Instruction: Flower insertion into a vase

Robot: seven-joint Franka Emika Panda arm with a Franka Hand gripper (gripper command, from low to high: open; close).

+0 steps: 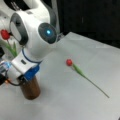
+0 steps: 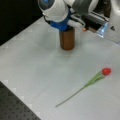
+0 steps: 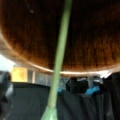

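Note:
The reddish-brown vase [image 1: 31, 90] stands upright on the white table, also seen in a front view [image 2: 67, 38]. My gripper is down at the vase's rim, with its fingertips hidden by the arm in both front views. A red tulip [image 1: 5, 34] leans up and to a front view's left from behind the wrist, its lower stem hidden. In the wrist view a green stem [image 3: 58, 57] runs across the brown vase wall [image 3: 95, 37], very close. A second red tulip [image 1: 69, 62] lies flat on the table, apart from the vase, and also shows in a front view [image 2: 106, 71].
The white arm [image 1: 37, 32] bulks over the vase and hides its mouth. The lying tulip's long stem [image 2: 75, 93] stretches toward the table's dark perforated edge [image 2: 12, 110]. Dark background lies beyond the table.

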